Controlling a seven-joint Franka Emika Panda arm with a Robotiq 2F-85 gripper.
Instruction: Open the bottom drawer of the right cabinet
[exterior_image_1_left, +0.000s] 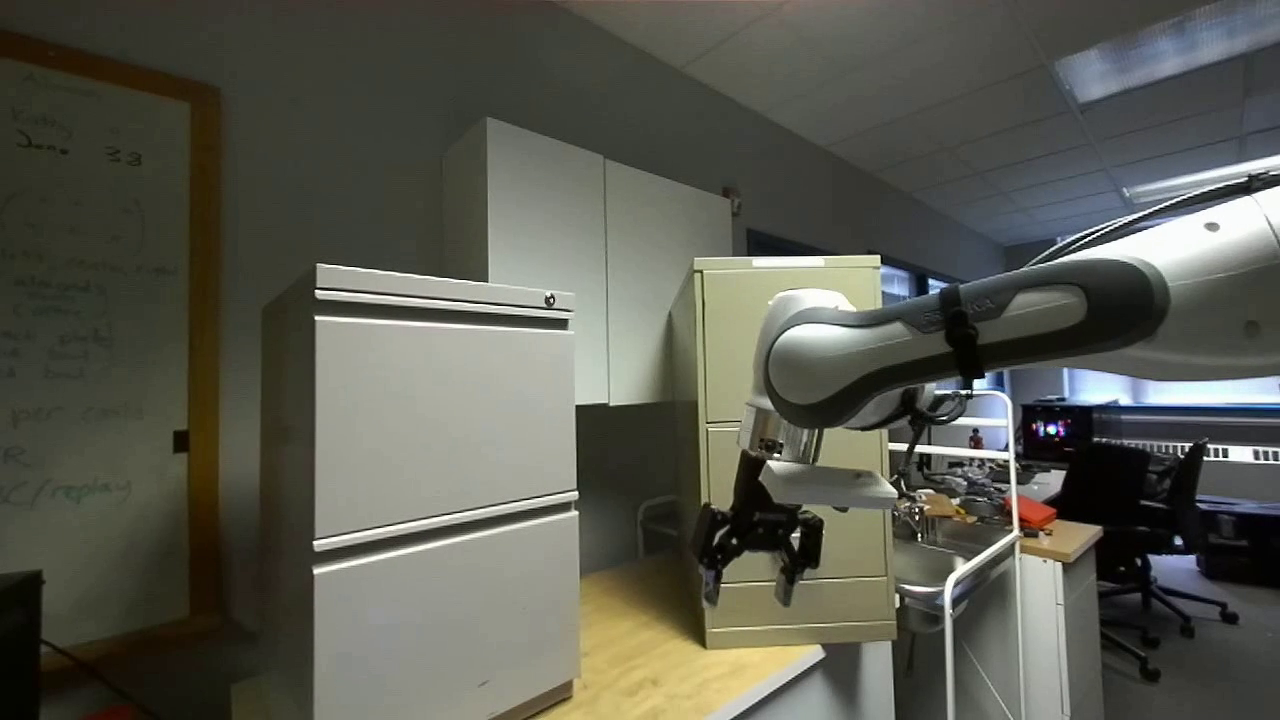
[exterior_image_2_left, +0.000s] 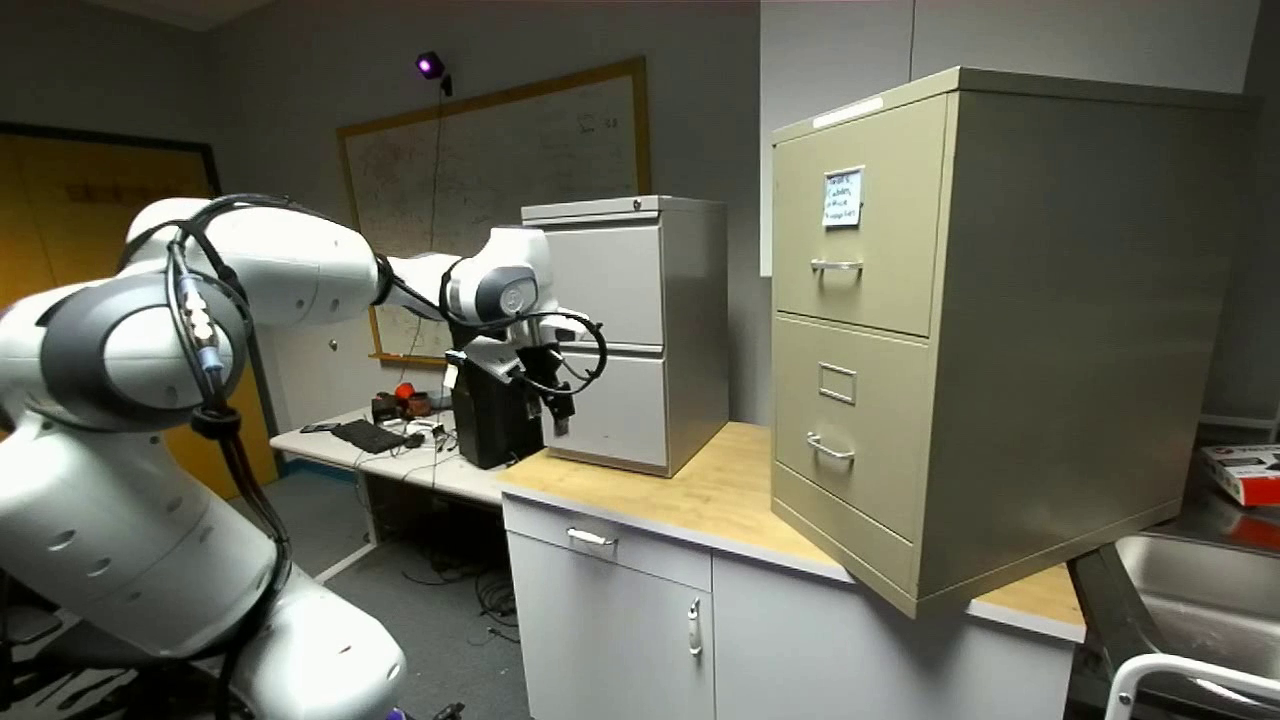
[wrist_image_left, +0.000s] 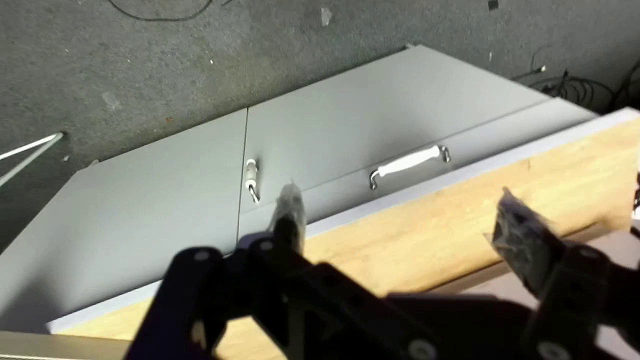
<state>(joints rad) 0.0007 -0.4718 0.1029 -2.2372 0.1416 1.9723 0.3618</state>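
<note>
The right cabinet, a tall beige metal one, shows in both exterior views (exterior_image_1_left: 800, 610) (exterior_image_2_left: 1070, 330). Its bottom drawer (exterior_image_2_left: 880, 420) is shut flush, with a small metal handle (exterior_image_2_left: 830, 448) and a label frame above it. The bottom drawer also shows partly behind the arm in an exterior view (exterior_image_1_left: 855, 545). The upper drawer (exterior_image_2_left: 900, 230) bears a white paper and is shut. My gripper (exterior_image_1_left: 748, 590) is open and empty, pointing down, apart from the cabinet; in an exterior view (exterior_image_2_left: 558, 425) it is before the grey cabinet. Its spread fingers show in the wrist view (wrist_image_left: 400, 192); the drawer handle does not.
A light-grey two-drawer cabinet (exterior_image_1_left: 445, 430) (exterior_image_2_left: 695, 330) stands on the same wooden counter (exterior_image_2_left: 735, 470) (wrist_image_left: 420, 240). Below is a grey base cupboard with white handles (wrist_image_left: 409, 161). A sink (exterior_image_2_left: 1200, 590) and a white metal frame (exterior_image_2_left: 1200, 672) are beside the beige cabinet.
</note>
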